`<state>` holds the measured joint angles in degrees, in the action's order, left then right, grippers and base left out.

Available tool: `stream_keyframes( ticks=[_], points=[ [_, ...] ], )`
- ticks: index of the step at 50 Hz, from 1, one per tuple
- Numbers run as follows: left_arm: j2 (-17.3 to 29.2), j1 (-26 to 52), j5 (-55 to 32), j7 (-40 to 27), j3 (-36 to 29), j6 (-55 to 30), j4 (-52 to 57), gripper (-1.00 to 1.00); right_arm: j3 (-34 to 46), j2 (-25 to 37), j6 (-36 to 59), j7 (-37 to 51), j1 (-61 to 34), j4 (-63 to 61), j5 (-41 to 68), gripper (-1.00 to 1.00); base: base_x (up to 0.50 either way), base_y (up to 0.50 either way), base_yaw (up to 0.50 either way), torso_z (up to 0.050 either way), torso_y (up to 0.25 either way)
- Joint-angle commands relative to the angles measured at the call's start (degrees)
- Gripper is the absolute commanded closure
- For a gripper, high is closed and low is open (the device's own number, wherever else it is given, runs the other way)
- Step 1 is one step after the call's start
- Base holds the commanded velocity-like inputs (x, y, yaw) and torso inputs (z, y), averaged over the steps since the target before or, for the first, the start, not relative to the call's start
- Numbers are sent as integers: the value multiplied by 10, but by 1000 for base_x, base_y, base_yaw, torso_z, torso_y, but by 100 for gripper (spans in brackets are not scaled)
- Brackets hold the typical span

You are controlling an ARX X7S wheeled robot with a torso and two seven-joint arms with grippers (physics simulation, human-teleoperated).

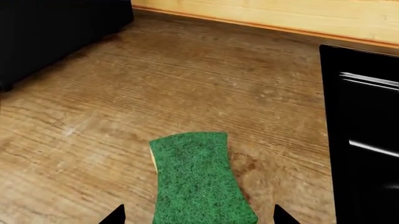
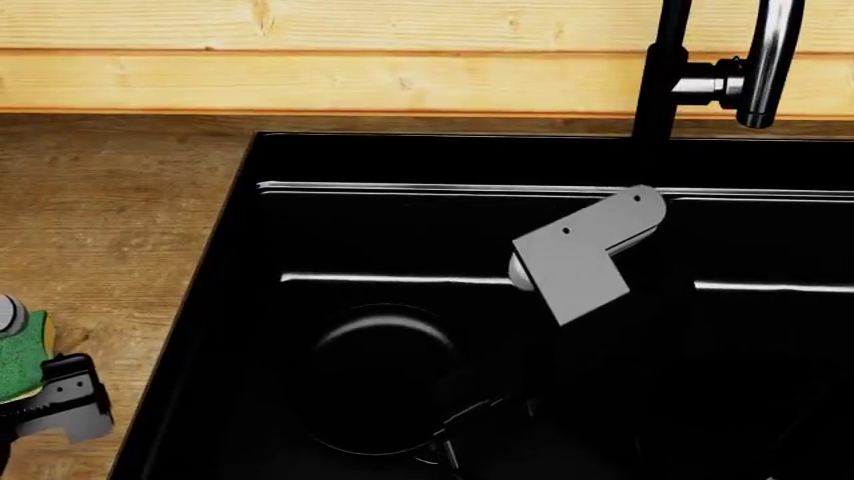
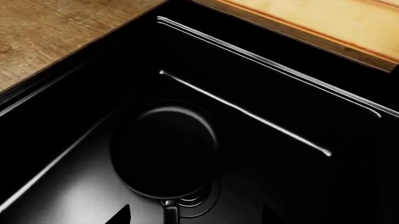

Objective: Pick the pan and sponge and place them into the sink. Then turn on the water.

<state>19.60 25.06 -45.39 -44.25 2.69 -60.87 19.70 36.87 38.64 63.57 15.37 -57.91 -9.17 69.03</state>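
Wooden countertop (image 2: 107, 220) runs along a pale plank wall, with the black sink (image 2: 234, 250) set into it. Our pan (image 2: 380, 375) lies on the floor of the sink's left basin, handle toward us. We see the sponge (image 1: 196, 179) flat on the counter left of the sink, between our left gripper's (image 1: 198, 215) spread fingertips, ungrasped. Our right gripper (image 3: 194, 214) hangs open over the pan, holding nothing.

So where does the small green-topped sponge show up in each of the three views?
Left wrist view: green-topped sponge at bottom centre, on the wooden counter, between the left gripper's fingertips.
Head view: sponge at the left edge, beside the sink.
Right wrist view: not in it.
Shared landmark: glossy black sink.
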Motion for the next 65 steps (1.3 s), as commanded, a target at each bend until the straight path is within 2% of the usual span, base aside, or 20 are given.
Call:
stream_keyframes(
  ticks=[1,13,14,28,34,35,39,51,59,65],
  points=[
    [-4,1,17,10,-14,21,-38,-100,2,0,-6,-1,6,0,-1,-100,0,0,0,0,0],
    [-1,-6,20,15,-17,32,-45,-100,4,0,-9,0,11,0,0,-100,0,0,0,0,0],
    [-2,-6,21,12,-18,32,-43,100,3,1,-9,1,12,-1,1,-100,0,0,0,0,0],
    [2,-4,16,1,-26,20,-14,100,-2,6,-10,10,12,-7,8,-100,0,0,0,0,0],
    [25,5,20,40,-63,29,15,100,-36,22,-14,51,15,-27,35,-100,0,0,0,0,0],
    [31,8,6,62,-65,31,25,100,-46,28,-20,62,23,-35,39,-100,0,0,0,0,0],
    [33,28,-19,69,-60,11,36,100,-67,46,-26,87,38,-55,58,-100,0,0,0,0,0],
    [15,152,-41,128,-135,-36,-12,100,-138,103,-43,163,72,-121,135,-100,0,0,0,0,0],
    [-23,244,-29,182,-202,-46,-105,100,-189,152,-58,202,85,-153,189,-100,0,0,0,0,1],
    [-58,300,-33,247,-250,-53,-185,100,-219,182,-76,223,114,-177,222,-100,0,0,0,0,0]
  ],
)
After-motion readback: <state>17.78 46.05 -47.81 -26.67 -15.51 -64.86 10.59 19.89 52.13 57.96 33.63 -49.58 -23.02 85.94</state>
